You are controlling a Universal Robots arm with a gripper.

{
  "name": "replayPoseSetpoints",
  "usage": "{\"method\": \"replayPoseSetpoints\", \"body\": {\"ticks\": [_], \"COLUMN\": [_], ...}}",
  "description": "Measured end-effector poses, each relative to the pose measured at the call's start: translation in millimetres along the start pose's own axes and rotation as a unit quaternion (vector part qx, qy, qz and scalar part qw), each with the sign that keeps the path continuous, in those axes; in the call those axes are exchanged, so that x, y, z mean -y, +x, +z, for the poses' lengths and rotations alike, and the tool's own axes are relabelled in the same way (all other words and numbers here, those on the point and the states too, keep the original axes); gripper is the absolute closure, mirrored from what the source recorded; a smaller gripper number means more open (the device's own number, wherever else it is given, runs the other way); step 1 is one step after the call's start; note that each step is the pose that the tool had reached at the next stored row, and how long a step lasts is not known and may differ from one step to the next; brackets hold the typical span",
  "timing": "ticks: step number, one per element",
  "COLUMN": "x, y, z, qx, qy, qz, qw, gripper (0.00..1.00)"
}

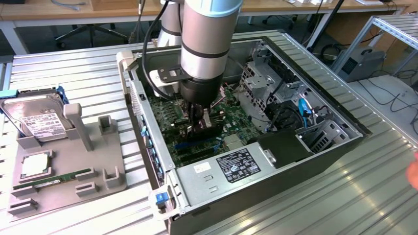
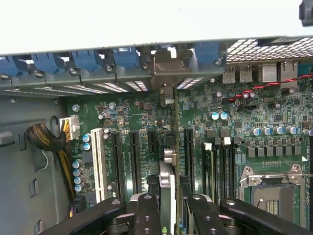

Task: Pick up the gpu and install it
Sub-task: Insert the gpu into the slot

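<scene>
Item: gpu, clamped edge-on in my gripper over the motherboard slots; risk I judged: slight tilt could jam its bracket at the case's rear edge.

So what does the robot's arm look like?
The arm is a fat silver-grey tube with black rings around it and a black wrist below. A black cable runs down beside it. The hand has chunky black fingers with round screws.

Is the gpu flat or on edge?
On edge: the gpu stands upright between the fingers over the motherboard slots.
</scene>
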State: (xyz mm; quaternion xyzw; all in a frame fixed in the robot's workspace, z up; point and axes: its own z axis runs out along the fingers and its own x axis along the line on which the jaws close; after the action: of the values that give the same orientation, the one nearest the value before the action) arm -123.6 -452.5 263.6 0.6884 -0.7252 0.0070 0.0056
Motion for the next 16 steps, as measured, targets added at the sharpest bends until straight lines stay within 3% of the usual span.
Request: {"method": "replayPoseSetpoints", "body": {"ticks": [16], "x": [-0.1], "y": [-2.8], "z": [-0.6], "qx": [0.0007], "qy": [0.0003], "qz": [-0.016], "qw": [0.9999], "gripper": [0.73]}}
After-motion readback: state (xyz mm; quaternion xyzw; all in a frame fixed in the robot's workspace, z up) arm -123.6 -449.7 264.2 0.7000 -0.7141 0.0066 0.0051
